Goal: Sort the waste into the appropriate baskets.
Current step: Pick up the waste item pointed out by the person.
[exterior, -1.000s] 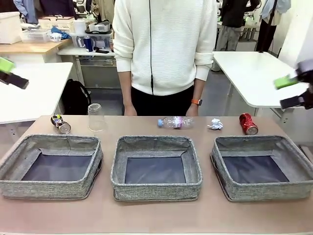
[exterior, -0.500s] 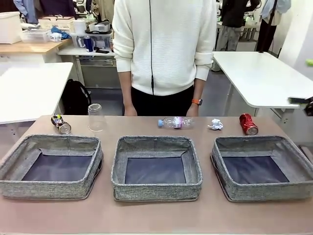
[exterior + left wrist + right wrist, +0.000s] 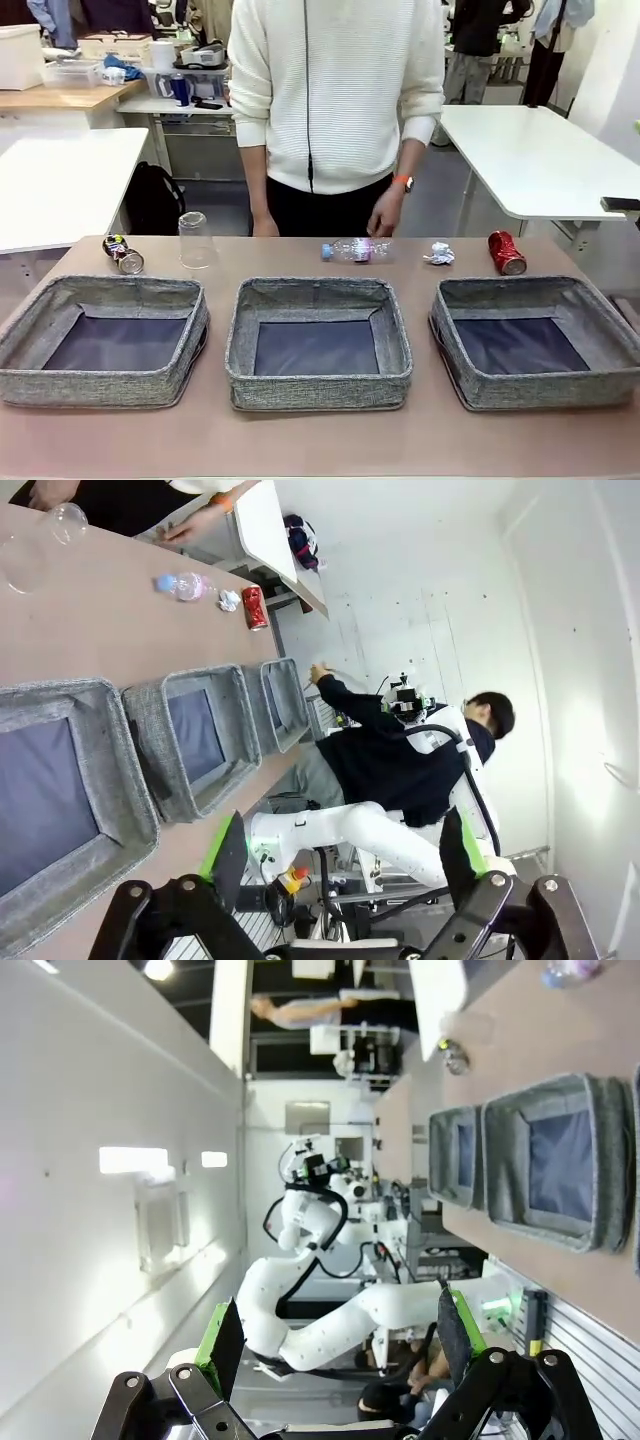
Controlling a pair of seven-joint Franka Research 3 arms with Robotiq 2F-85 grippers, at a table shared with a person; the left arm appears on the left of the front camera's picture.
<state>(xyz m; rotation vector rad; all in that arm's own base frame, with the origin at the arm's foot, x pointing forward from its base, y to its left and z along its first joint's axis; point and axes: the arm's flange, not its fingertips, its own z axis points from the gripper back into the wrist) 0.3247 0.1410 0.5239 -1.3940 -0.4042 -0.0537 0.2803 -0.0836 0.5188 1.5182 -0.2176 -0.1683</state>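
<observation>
Left hand (image 3: 342, 830) and right hand (image 3: 338, 1320) gape wide, holding nothing. Best to reach past the baskets (image 3: 318, 289) for the red can (image 3: 508, 253), gripping across its body.

Left gripper (image 3: 343, 825): jaws wide apart, green pads (image 3: 222, 848) facing each other, gripping nothing; right gripper (image 3: 340, 1308): jaws equally wide apart, gripping nothing; front view: one dark finger (image 3: 620, 204) of the right gripper juts in level at the right edge; right arm (image 3: 375, 832) and left arm (image 3: 330, 1332), both white, stand bent at the elbow
</observation>
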